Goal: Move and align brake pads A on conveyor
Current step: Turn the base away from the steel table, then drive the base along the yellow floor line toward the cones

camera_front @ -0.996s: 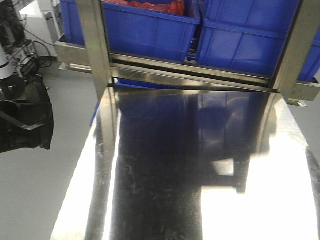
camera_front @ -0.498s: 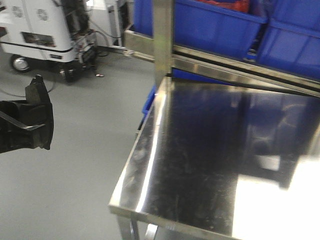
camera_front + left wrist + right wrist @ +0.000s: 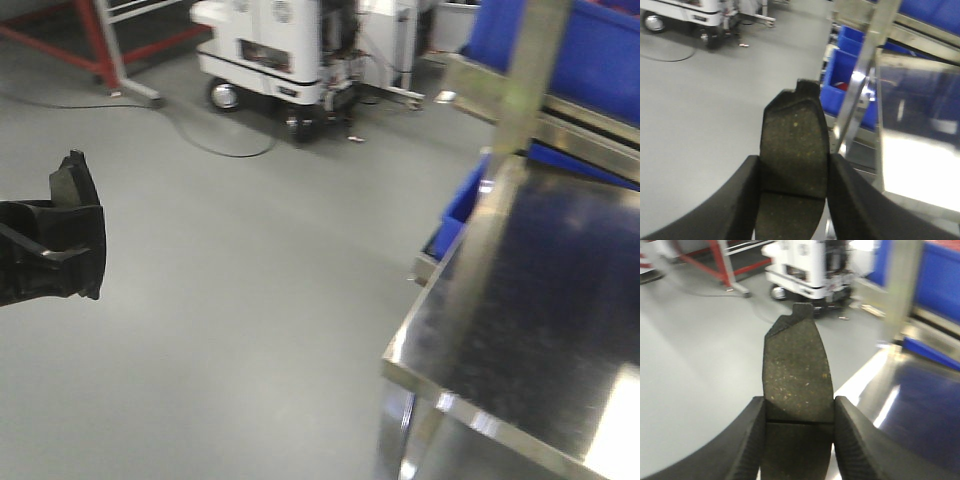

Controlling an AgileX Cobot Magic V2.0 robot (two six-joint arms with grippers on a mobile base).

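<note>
Each gripper holds one brake pad A. In the left wrist view a dark grey brake pad [image 3: 795, 135] with a centre groove stands upright between the fingers of my left gripper [image 3: 794, 167], which is shut on it. The right wrist view shows another brake pad [image 3: 797, 365] clamped the same way in my right gripper [image 3: 798, 410]. In the front view the left gripper [image 3: 55, 245] sits at the left edge over the floor, its brake pad [image 3: 72, 178] sticking up. The conveyor belt is out of view.
A shiny steel table [image 3: 540, 310] fills the right side, with blue bins [image 3: 600, 60] on the rack behind it. A white wheeled machine [image 3: 290, 45] and a red metal frame [image 3: 100, 40] stand at the back. A cable [image 3: 210, 150] lies on the grey floor.
The whole view has swung left: the steel table slid from the centre to the right edge, and the floor, white machine and red frame came into sight. The left gripper still holds its pad.
</note>
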